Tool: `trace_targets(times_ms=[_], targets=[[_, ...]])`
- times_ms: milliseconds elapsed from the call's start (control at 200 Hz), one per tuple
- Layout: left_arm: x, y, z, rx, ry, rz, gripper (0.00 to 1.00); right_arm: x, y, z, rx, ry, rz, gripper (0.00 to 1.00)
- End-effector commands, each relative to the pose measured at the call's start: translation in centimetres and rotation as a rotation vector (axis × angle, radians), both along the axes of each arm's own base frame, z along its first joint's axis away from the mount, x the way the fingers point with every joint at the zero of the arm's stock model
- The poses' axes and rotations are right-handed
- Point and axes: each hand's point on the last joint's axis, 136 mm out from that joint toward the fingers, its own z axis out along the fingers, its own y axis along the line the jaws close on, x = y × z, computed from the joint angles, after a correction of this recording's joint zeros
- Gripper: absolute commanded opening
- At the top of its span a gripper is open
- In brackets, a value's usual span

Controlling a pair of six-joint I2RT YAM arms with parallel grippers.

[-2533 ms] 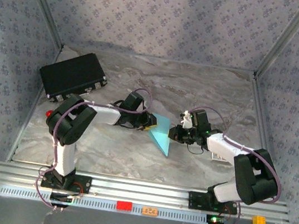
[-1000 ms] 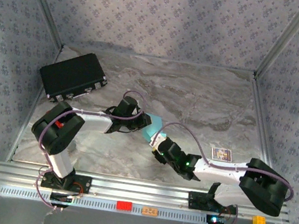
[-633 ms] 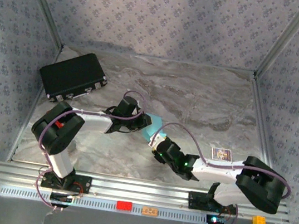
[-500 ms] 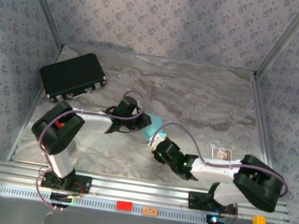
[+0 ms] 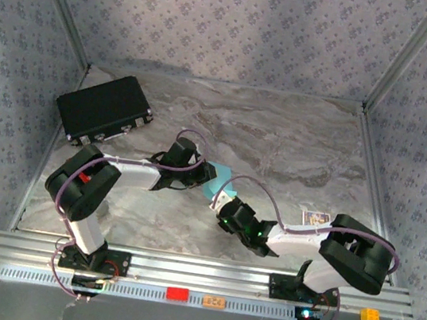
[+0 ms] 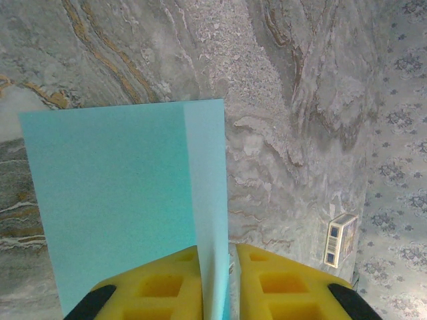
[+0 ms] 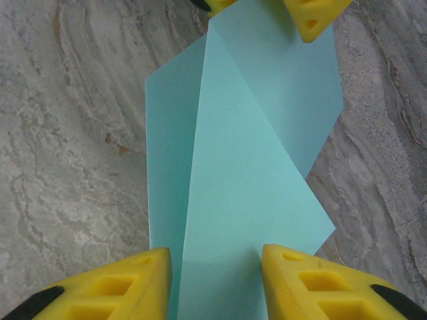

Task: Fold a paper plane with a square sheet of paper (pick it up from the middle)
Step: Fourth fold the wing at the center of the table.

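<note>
Although the case [image 5: 104, 109] lies shut at the far left of the desk [image 5: 297, 140], so that we cannot tell what is in it, we can place the rest with more confidence. We find the paper [image 5: 218, 179] near the middle of the desk, between the two hands and partly hidden by them. Our left hand [image 6: 218, 257] has its fingers drawn to a narrow gap and pinches a fold of the paper that stands on edge between them, the wider part of the sheet spreading to one side. Our right hand [image 7: 213, 267] meets the paper from the opposite end: its fingers stand partly apart, one to each side of the overlapping cyan layers, not closed on them. A small card [image 5: 316, 218] lies on the desk to the right, just beside the right arm [image 5: 298, 239]. Against the earliest view from above, the right arm has swung from the paper's right side down and across to its near end, and far less of the paper shows than the broad triangle seen then. Over the last second the right elbow has crept left, toward the card, while the left arm [image 5: 136, 168], the case and the card have kept their places.
</note>
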Motion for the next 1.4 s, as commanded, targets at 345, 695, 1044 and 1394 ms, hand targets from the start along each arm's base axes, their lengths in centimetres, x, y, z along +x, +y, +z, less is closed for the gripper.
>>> trace_targets(times_ms=[345,695,1044,1394], targets=[[0.2,-1.3,1.3,-0.021,-0.03,-0.038,0.17,0.3,0.4,0.4,0.042,0.0,-0.032,0.29],[0.1,-1.4,1.3,-0.017,-0.028,-0.039,0.16,0.3,0.3,0.3,0.051,0.011,-0.046,0.2],[0.2,-1.3,1.2,-0.015,-0.027,-0.034,0.16,0.4,0.2,0.2,0.061,0.029,-0.061,0.1],[0.5,0.8,2.0,0.039,-0.067,0.039,0.34,0.6,0.1,-0.2,0.155,0.105,-0.103,0.01]])
